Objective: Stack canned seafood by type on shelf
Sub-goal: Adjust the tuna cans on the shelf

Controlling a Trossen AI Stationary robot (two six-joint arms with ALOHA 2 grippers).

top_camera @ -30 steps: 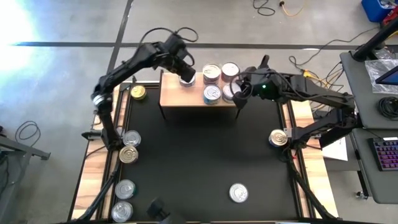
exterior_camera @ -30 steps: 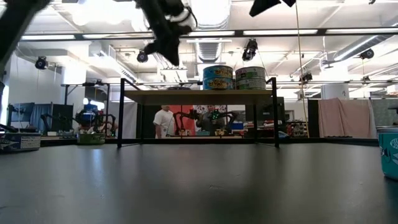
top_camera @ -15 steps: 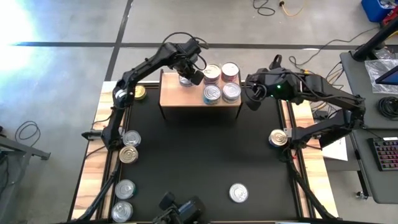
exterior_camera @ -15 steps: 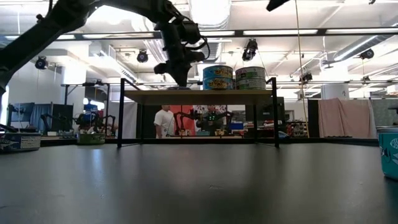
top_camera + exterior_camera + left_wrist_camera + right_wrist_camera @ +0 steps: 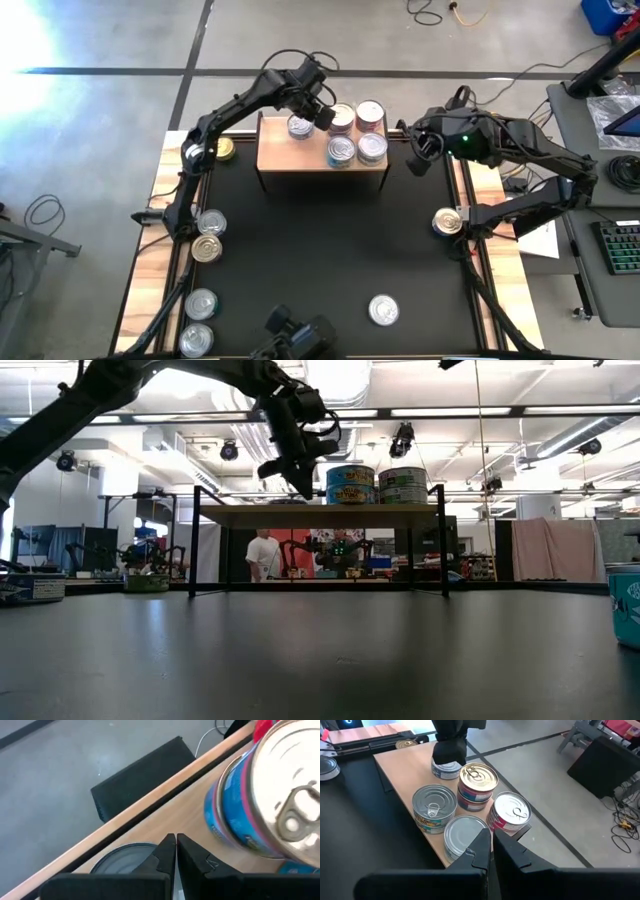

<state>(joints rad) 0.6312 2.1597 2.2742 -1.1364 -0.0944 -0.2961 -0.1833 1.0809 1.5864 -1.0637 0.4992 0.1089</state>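
The shelf (image 5: 280, 155) is a light-wood board at the table's far side. It carries a single silver-lidded can (image 5: 298, 128) and, to its right, several more cans, among them a gold-lidded stack (image 5: 342, 120) and a blue-labelled can (image 5: 240, 815). My left gripper (image 5: 325, 114) is shut, low over the board between the single silver can (image 5: 122, 857) and that stack. In the low view it (image 5: 305, 490) points steeply down just above the board. My right gripper (image 5: 415, 166) is shut and holds nothing, raised off the shelf's right end. My left gripper's shut fingertips (image 5: 167, 845) come slanting down from above, right beside the silver can's rim (image 5: 150, 849). I cannot tell whether they touch the can or the board.
More cans lie off the shelf: a gold one (image 5: 222, 149) at the black mat's far left corner, several down the mat's left side (image 5: 206, 248), one near the front (image 5: 383, 310) and one at the right (image 5: 448, 222). The mat's middle (image 5: 320, 240) holds nothing.
My left gripper has come down and gone toward the table's right, from over the single silver can to the gap between it and the gold-lidded stack; it stays shut. My right gripper has drawn back from the shelf toward the table's right edge, still shut. The cans have kept their places.
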